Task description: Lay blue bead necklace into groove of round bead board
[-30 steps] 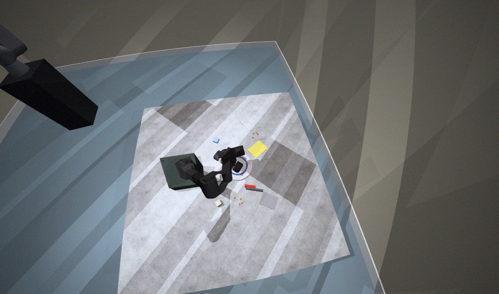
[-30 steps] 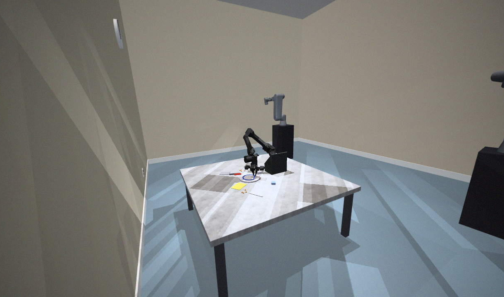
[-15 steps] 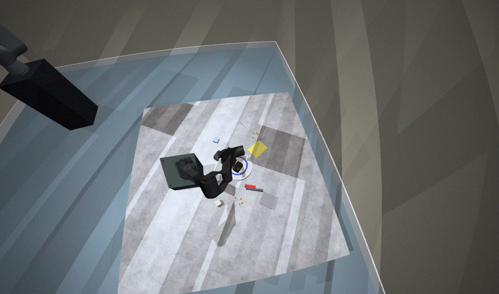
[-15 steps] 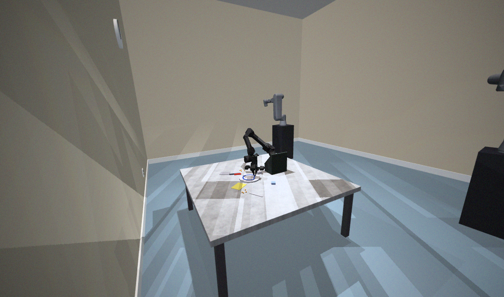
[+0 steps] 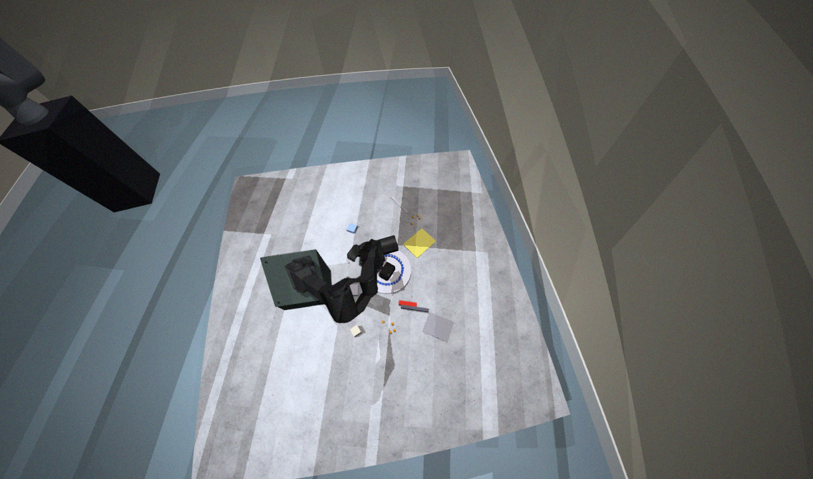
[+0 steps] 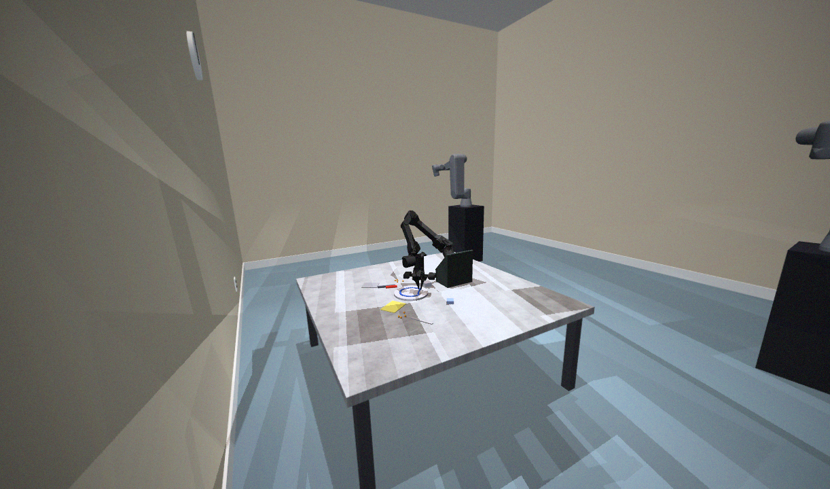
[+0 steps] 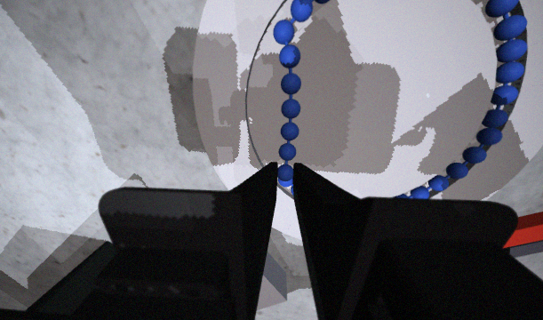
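The round white bead board (image 7: 409,53) (image 5: 408,275) (image 6: 406,294) lies on the table beside the arm's base. The blue bead necklace (image 7: 290,84) (image 5: 390,285) lies on it. Its right part (image 7: 504,71) sits in the dark circular groove. Its left part runs straight across the board's inner face, inside the groove line. My gripper (image 7: 285,170) (image 5: 386,271) (image 6: 419,285) is low over the board's near edge and shut on a bead at the near end of that straight run.
A yellow pad (image 5: 419,242) lies just beyond the board. A red and dark tool (image 5: 410,305) (image 7: 531,228), a grey square (image 5: 438,326), loose orange beads (image 5: 390,324), a cream cube (image 5: 355,330) and a blue cube (image 5: 352,227) lie around it. The dark green base box (image 5: 293,277) stands to the left.
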Robot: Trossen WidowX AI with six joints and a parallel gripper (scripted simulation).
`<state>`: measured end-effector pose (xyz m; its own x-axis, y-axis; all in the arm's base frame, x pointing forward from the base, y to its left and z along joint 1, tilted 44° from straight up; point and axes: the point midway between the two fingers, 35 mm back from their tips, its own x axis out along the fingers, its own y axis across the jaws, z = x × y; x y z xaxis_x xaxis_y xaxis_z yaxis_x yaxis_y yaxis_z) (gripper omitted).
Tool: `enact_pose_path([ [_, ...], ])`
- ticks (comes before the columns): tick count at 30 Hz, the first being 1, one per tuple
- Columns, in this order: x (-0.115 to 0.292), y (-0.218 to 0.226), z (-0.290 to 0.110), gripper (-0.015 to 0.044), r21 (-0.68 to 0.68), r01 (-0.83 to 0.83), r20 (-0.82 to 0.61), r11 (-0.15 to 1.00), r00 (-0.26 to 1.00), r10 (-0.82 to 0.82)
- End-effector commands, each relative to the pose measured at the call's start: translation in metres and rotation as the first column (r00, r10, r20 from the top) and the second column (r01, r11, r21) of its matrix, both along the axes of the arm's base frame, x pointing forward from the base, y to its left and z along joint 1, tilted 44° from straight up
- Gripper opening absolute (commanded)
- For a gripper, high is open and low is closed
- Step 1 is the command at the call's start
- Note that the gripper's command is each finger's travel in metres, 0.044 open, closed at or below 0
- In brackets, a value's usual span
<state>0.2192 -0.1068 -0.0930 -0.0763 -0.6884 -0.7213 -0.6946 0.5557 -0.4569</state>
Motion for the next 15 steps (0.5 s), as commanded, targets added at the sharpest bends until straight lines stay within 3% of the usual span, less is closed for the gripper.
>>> enact_pose_path([
  [1, -0.0026, 0.0021, 0.0007, 0.0, -0.004, 0.0, 0.005, 1.0, 1.0, 0.0],
  [14, -0.007, -0.0016, -0.0064, 0.0, -0.004, 0.0, 0.004, 1.0, 1.0, 0.0],
  [15, -0.0051, -0.0001, -0.0041, 0.0026, 0.0, 0.003, 0.014, 1.0, 1.0, -0.003],
])
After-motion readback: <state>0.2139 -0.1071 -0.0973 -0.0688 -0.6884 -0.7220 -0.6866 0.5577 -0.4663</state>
